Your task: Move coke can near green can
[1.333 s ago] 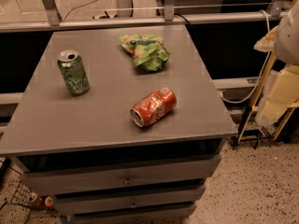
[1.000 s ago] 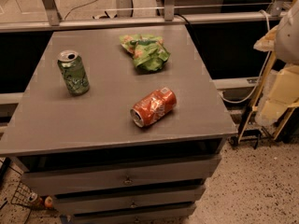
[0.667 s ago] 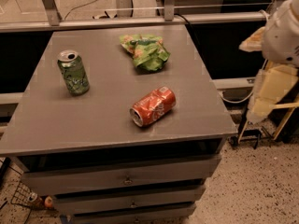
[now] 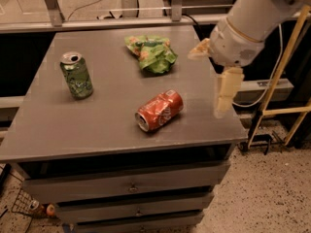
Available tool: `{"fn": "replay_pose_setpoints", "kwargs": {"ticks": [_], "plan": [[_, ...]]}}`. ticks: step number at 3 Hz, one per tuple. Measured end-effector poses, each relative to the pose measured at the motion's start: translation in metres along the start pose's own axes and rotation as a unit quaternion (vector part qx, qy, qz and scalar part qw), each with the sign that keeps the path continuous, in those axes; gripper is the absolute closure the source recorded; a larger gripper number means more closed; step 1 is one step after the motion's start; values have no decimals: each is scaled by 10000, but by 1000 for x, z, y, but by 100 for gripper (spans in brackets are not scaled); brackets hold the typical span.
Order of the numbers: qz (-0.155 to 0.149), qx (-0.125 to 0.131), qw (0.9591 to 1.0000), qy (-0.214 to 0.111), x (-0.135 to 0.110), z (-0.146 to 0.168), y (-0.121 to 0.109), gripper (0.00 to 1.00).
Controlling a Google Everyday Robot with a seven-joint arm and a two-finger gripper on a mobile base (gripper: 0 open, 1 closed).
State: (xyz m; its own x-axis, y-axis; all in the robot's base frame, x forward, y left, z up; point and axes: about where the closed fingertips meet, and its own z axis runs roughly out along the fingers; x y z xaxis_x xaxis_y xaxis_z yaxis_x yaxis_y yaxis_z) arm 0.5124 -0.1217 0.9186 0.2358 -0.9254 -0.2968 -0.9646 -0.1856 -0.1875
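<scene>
The coke can [image 4: 159, 110] lies on its side on the grey table [image 4: 97, 125], right of the middle, with its silver top towards the front left. The green can [image 4: 76, 75] stands upright at the table's left side, well apart from the coke can. My gripper [image 4: 206, 83] hangs from the white arm that comes in from the upper right. It is above the table's right edge, to the right of the coke can and touching nothing. Its pale fingers [image 4: 226, 90] stand spread apart and hold nothing.
A wrinkly green snack bag [image 4: 151, 53] lies at the back middle of the table. Drawers [image 4: 131, 187] run below the tabletop. A yellow frame [image 4: 284, 106] and cables stand on the floor to the right. A metal rail [image 4: 121, 22] runs behind the table.
The arm has swung in from the right edge of the view to over the table's right edge. The cans and the bag have not moved.
</scene>
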Motion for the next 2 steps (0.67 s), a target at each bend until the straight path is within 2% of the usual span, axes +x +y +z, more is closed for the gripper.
{"fn": "replay_pose_setpoints", "kwargs": {"ticks": [1,2], "plan": [[-532,-163,9984,-58,-17,26,-12,0],[-904,-328,9954,4,-31,48,-13,0]]}}
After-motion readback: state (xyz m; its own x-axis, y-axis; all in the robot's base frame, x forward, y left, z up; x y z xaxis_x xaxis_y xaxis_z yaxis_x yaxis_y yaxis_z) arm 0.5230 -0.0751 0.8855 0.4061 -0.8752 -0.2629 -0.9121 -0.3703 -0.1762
